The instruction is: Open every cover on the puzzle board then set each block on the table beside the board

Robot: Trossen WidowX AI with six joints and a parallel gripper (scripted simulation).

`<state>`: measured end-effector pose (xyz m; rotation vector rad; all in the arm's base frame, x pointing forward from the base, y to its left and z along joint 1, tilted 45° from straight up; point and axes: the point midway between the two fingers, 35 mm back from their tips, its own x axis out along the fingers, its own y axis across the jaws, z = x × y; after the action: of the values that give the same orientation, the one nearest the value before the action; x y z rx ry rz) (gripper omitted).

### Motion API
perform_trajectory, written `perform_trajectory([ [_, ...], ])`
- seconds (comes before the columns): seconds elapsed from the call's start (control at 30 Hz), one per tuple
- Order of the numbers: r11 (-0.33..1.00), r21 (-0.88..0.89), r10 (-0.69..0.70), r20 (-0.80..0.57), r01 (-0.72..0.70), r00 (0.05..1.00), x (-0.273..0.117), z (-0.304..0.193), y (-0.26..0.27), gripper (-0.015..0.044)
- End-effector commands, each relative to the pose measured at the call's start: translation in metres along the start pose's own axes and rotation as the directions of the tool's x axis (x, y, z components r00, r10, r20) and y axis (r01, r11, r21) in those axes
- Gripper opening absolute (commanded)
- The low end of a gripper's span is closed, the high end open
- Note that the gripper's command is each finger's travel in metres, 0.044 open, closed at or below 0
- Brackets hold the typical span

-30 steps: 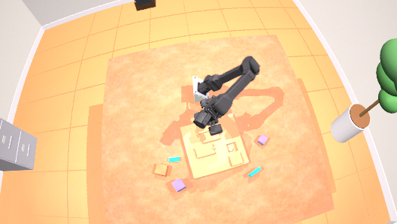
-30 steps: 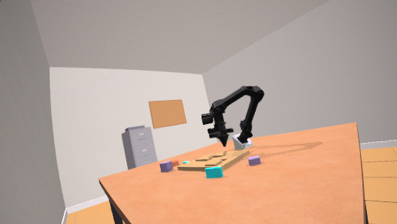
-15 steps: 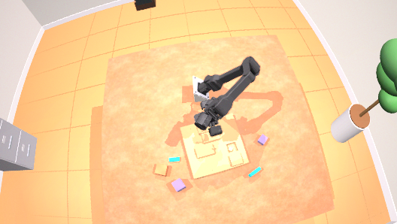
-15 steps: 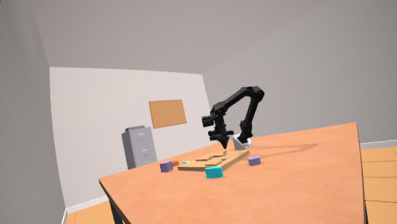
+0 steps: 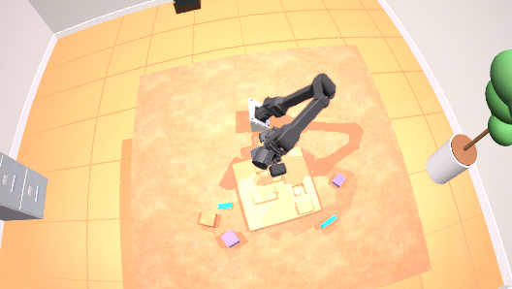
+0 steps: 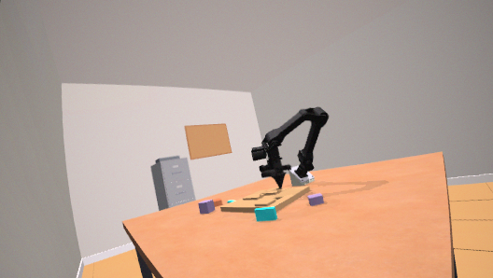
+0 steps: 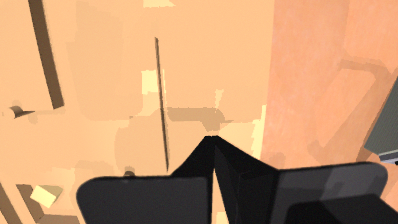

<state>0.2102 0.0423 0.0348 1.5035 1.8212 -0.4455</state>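
The pale puzzle board (image 5: pixel 257 223) (image 6: pixel 243 209) (image 7: pixel 240 75) lies under the hand. My gripper (image 6: pixel 280 187) (image 7: pixel 211 142) is shut and empty, its tips low over the board's arm-side part, beside a thin cover (image 7: pixel 142 142) with a small pin near its end. Whether the tips touch is unclear. Another raised cover (image 5: pixel 265 195) (image 7: pixel 20 50) lies farther in. An outer cover (image 5: pixel 304 208) lies beside a small open well. On the table are a purple block (image 5: pixel 338 179) (image 6: pixel 316 200), another purple block (image 5: pixel 231 239) (image 6: pixel 206 206), an orange block (image 5: pixel 208 219) (image 6: pixel 218 202) and two cyan blocks (image 5: pixel 225 206) (image 5: pixel 329 221).
The arm's pale base (image 5: pixel 258 121) (image 6: pixel 301 177) stands behind the board. The arm and its shadow hide part of the board in the top view. The table (image 5: pixel 170 121) (image 6: pixel 373 224) extends around the board and blocks.
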Motion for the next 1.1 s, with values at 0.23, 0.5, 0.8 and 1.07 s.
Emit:
perform_trajectory([
  [0.23, 1.0, 0.01, -0.001, -0.01, 0.001, 1.0, 0.009, -0.001, -0.003, 0.0],
  [0.5, 1.0, 0.01, -0.001, -0.008, 0.001, 1.0, 0.009, 0.006, -0.002, 0.0],
  [0.8, 1.0, 0.01, -0.001, -0.007, 0.001, 1.0, 0.008, 0.015, 0.0, 0.0],
  [1.07, 1.0, 0.01, -0.001, -0.005, 0.001, 1.0, 0.008, 0.022, 0.0, 0.0],
])
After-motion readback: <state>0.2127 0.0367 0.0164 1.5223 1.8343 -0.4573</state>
